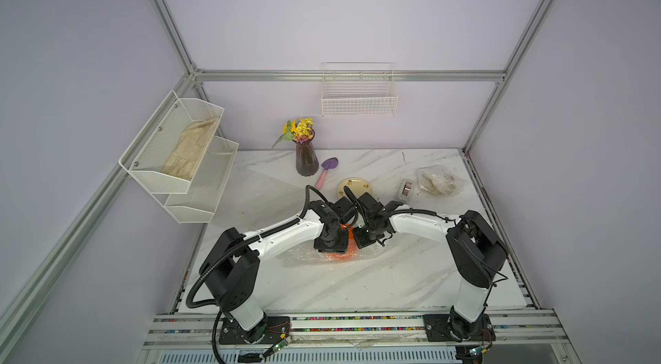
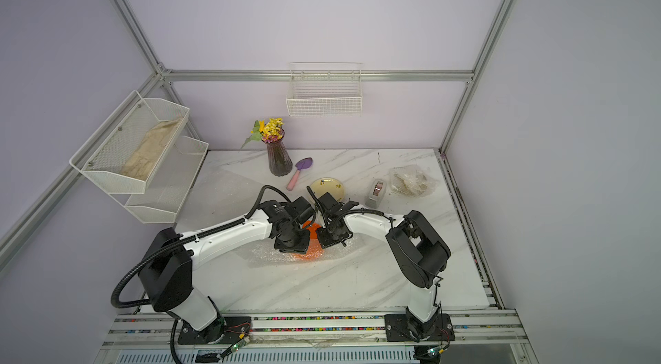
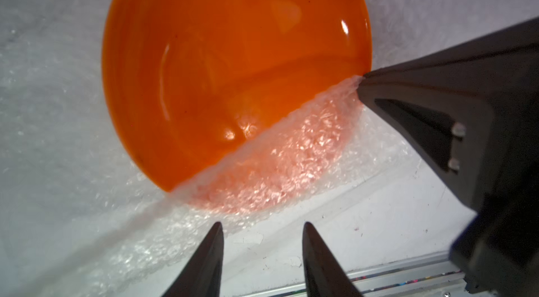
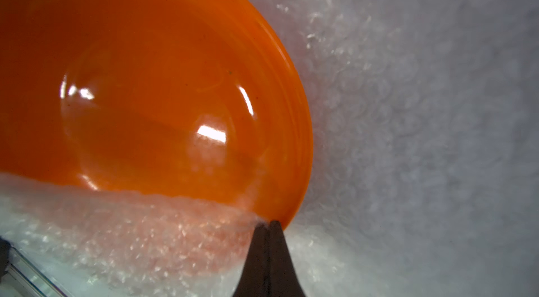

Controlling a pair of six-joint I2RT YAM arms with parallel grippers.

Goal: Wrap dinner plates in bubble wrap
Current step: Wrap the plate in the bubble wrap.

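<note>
The orange plate [image 3: 233, 62] lies on the bubble wrap [image 3: 277, 170], whose folded edge covers part of it. The right hand [image 4: 267, 224] is pinched together on that edge at the plate's rim; the left hand [image 3: 262, 225] is just beside the plate, jaws apart, holding nothing.

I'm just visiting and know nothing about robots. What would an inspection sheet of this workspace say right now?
Surface: white marble-look table, lightly scuffed.
Job's things: orange plate lying on bubble wrap, one flap folded over its edge; cream plate bare; wrapped bundle at far right.
Clutter: flower vase, purple trowel, tape dispenser.
Claws: right claw shut on the flap's edge; left claw open, empty.
Cables: black hoses along both arms.
Surroundings: wire basket on back wall; mesh shelf holding cloth.
</note>
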